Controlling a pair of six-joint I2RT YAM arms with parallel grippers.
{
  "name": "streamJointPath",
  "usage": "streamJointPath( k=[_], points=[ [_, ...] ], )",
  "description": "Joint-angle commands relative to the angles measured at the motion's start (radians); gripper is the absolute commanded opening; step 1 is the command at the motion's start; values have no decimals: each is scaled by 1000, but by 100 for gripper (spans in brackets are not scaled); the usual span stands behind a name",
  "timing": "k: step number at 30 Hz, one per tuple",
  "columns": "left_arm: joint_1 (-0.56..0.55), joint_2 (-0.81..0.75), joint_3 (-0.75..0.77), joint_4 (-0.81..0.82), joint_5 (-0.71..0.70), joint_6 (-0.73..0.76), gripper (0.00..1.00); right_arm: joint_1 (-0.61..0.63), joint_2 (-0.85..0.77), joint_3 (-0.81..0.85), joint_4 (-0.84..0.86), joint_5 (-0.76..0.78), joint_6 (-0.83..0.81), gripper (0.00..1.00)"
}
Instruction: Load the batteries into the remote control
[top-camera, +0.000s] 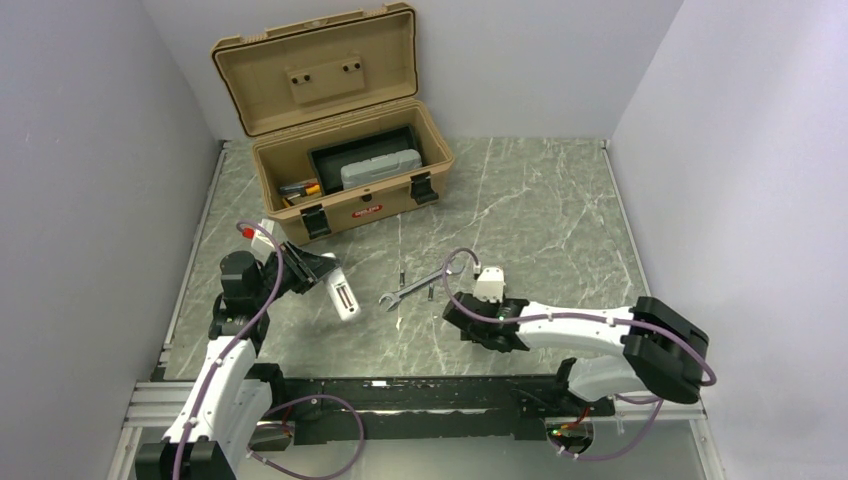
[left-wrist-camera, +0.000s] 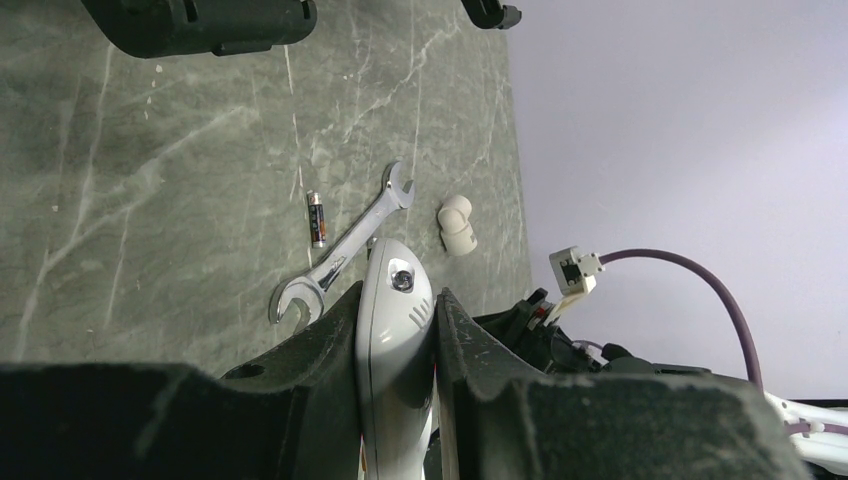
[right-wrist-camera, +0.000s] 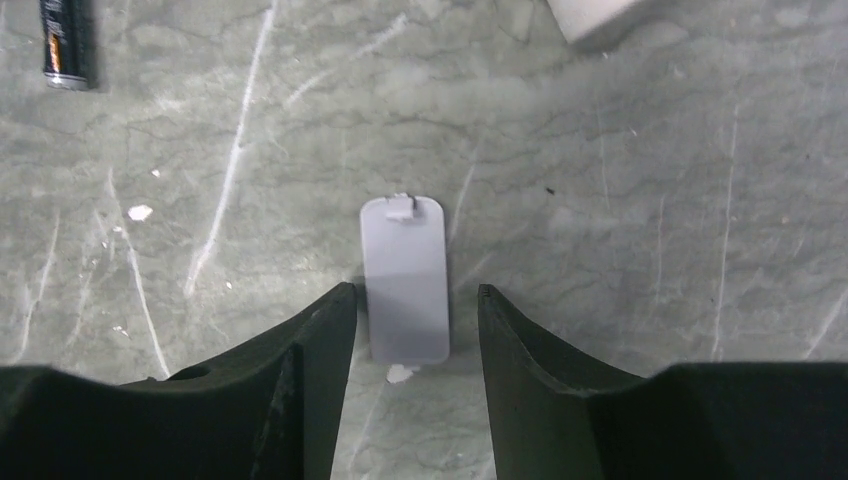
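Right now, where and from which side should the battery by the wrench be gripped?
Take the battery across the middle of its barrel, from straight above. It lies flat on the table, a round bar with both long sides free; the wrench lies beside it but apart.

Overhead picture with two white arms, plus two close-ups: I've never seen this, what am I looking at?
A left arm and a right arm, both robots, are bolted to a marbled table. The wide picture comes from a camera above them; each close-up comes from a camera on one wrist. The left gripper is shut on the remote control. The right gripper is open, jaws either side of a small grey cover lying flat. Also on the table: a wrench, a battery and an open tan toolbox.
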Motion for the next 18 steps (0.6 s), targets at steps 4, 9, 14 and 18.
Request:
streamJointPath(
  k=[4, 9, 14, 18],
  points=[
    [5, 5, 4, 63, 24, -9, 0, -23, -143, -119, 0, -49, 106, 48],
    [6, 6, 3, 64, 26, -12, 0, -33, -257, -210, 88, -96, 146, 50],
    [7, 7, 3, 68, 29, -16, 0, -68, -353, -283, 158, -136, 152, 55],
    [8, 6, 2, 66, 30, -16, 0, -91, -352, -279, 123, -136, 141, 42]
  ],
)
